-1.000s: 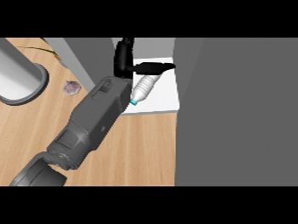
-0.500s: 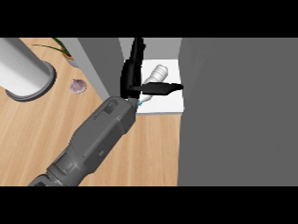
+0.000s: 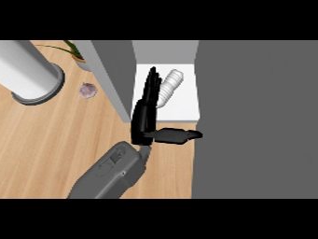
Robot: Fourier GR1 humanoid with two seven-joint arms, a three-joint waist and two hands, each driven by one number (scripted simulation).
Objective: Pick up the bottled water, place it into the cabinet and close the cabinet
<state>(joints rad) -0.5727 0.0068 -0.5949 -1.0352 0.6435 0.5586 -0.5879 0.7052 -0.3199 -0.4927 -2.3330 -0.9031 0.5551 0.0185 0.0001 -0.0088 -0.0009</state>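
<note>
Wooden counter (image 3: 44,140) carries a grey cylinder (image 3: 24,70) and a small purple object (image 3: 87,90) at left. Left hand (image 3: 146,112), fingers straight and released, reaches into the cabinet (image 3: 182,100); the bottled water (image 3: 168,86) lies tilted on the shelf just beside its fingertips. Best withdraw straight back without nudging it, then swing the grey door (image 3: 265,116) shut.

I am seeing the bottled water (image 3: 169,87) lying on the cabinet (image 3: 182,109) shelf, toward its back. The robot hand (image 3: 146,112) is reaching in from the front, just left of the bottle. Left of the cabinet, on the desk (image 3: 44,140), a cylinder (image 3: 20,70) is standing far left, a small object (image 3: 87,90) sitting between them, and a plant (image 3: 75,52) behind it.
</note>
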